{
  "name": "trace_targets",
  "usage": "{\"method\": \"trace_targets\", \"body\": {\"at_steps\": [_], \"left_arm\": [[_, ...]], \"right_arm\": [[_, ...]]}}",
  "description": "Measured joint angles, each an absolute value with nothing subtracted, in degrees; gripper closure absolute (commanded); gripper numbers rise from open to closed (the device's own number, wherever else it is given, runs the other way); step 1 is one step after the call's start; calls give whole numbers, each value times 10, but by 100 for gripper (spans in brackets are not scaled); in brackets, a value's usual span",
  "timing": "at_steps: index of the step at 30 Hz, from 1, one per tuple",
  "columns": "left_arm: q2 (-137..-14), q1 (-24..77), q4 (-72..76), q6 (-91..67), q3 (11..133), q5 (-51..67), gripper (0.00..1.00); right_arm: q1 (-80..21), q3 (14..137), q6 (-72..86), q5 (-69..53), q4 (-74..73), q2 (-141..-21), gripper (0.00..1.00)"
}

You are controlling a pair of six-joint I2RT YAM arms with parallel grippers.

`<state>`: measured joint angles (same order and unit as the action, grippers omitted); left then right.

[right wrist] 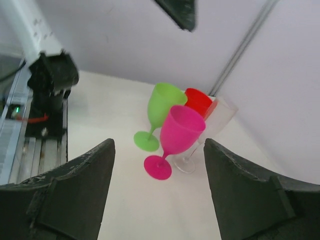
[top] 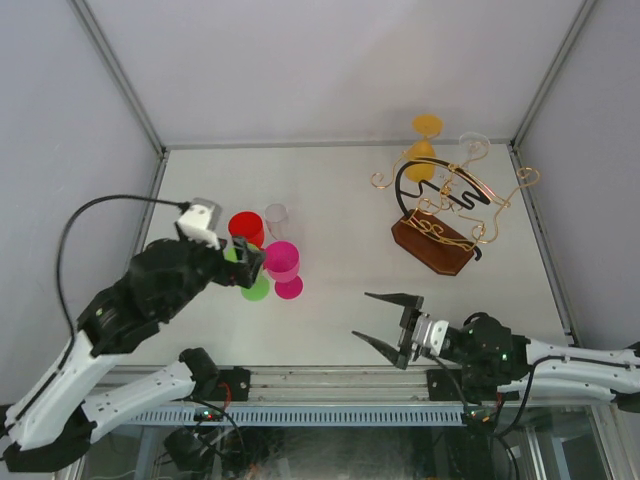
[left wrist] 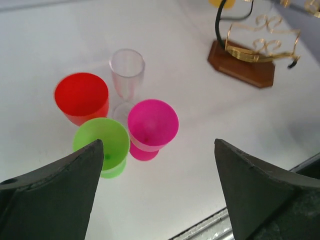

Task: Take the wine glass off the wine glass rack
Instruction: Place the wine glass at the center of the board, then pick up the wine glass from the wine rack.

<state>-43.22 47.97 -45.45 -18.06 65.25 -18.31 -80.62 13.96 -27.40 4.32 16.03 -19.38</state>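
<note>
The wine glass rack [top: 436,246] stands at the back right on its brown base, and also shows in the left wrist view [left wrist: 243,66]. An orange wine glass [top: 426,138] hangs on its gold wire arms. Red [top: 245,226], clear [top: 276,214], pink [top: 283,261] and green [top: 256,287] wine glasses stand upright together on the table at the left. My left gripper [top: 244,264] hovers over that cluster, open, with nothing between its fingers [left wrist: 75,180]. Near the front edge my right gripper [top: 386,322] is open and empty, facing the cluster [right wrist: 172,132].
White walls with metal corner posts close in the table [top: 340,200] at the back and sides. A metal rail [top: 330,385] runs along the near edge by the arm bases. A black cable [top: 90,215] loops up from the left arm.
</note>
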Motion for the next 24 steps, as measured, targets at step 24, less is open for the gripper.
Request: {"method": "trace_targets", "body": {"at_steps": [24], "left_arm": [[-222,267,-510,-225,507,-261,0]], "right_arm": [[-347,667,72,209,-213,-429,26]]}}
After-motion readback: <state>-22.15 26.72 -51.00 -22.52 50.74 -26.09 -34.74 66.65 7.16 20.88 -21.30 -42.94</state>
